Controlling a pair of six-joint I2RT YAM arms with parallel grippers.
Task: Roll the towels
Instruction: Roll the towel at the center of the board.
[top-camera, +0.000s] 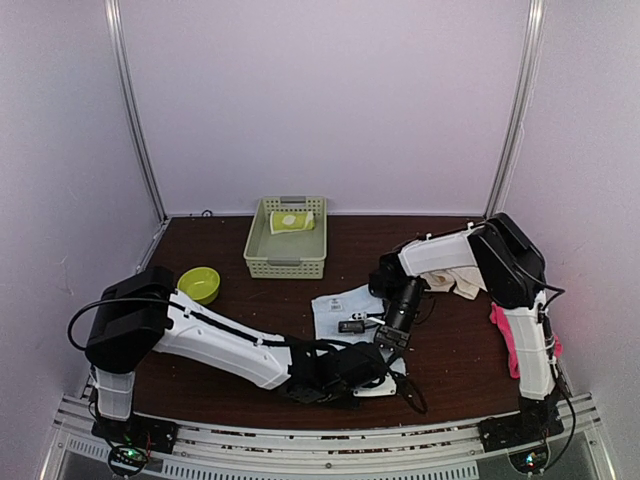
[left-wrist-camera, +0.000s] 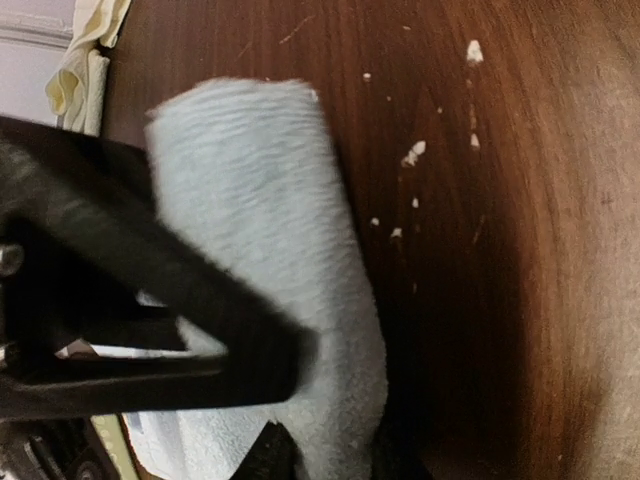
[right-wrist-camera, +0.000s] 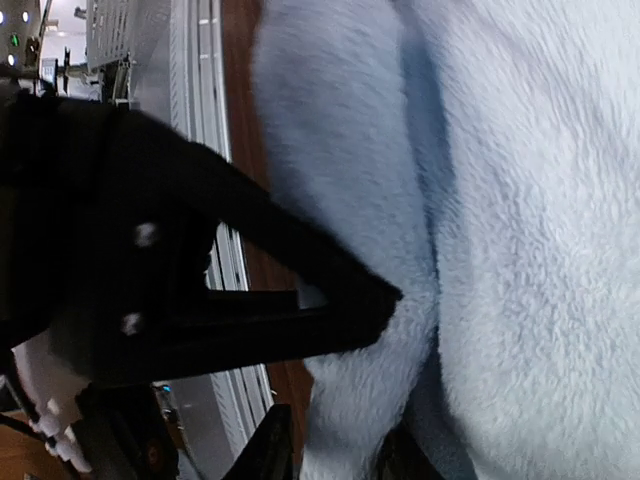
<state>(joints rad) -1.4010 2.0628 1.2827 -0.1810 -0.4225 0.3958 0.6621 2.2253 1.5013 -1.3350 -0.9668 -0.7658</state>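
The light blue towel (top-camera: 335, 305) lies at the middle of the table, its near part rolled under both grippers. In the left wrist view the roll (left-wrist-camera: 270, 200) runs between my jaws. My left gripper (left-wrist-camera: 285, 410) (top-camera: 400, 385) is closing on the roll's end. My right gripper (top-camera: 390, 340) (right-wrist-camera: 335, 375) has a thick fold of the same towel (right-wrist-camera: 520, 250) between its fingers, and how tightly it holds does not show. A cream-white towel (top-camera: 465, 285) lies under the right arm. A hot pink towel (top-camera: 510, 340) lies by the right arm's base. A lime-green towel (top-camera: 292, 222) sits in the basket.
A green plastic basket (top-camera: 285, 262) stands at the back centre. A lime-green bowl (top-camera: 200, 284) sits left of it, close to the left arm. White crumbs (left-wrist-camera: 412, 153) dot the brown tabletop beside the roll. The table's metal front rail (right-wrist-camera: 205, 150) runs close behind the right gripper.
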